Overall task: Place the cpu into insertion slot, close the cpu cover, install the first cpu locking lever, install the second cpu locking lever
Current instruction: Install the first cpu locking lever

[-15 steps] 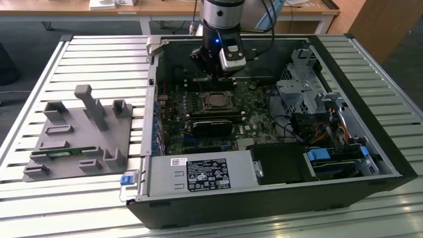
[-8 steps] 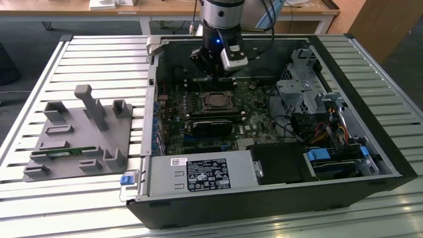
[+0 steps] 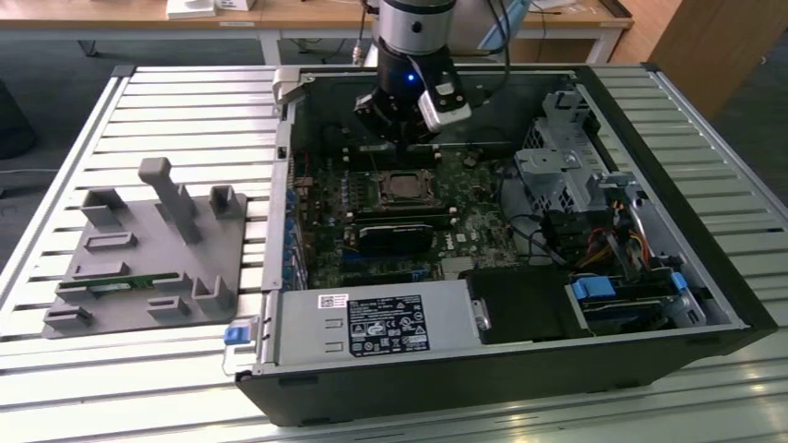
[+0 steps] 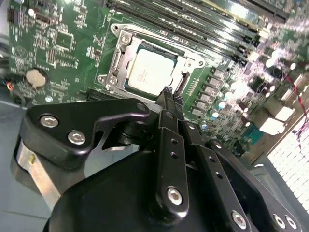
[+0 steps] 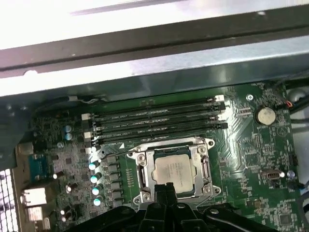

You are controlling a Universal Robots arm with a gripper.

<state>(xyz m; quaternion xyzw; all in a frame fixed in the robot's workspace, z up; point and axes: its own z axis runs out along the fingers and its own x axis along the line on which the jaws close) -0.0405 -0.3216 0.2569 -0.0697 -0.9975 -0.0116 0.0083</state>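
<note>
cpu (image 4: 152,72) lies in insertion slot (image 4: 180,83), cpu cover (image 4: 121,57) down.

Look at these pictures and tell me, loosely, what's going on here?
A robot arm reaches into an open computer case. Its end effector, fingers shut and holding nothing, sits right by the edge of the cpu cover, which lies down around the cpu seated on the motherboard. Whether the locking levers are latched cannot be told.

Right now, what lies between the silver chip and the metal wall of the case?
In the first wrist view, four long black memory slots lie between the cpu and the case wall.
</note>
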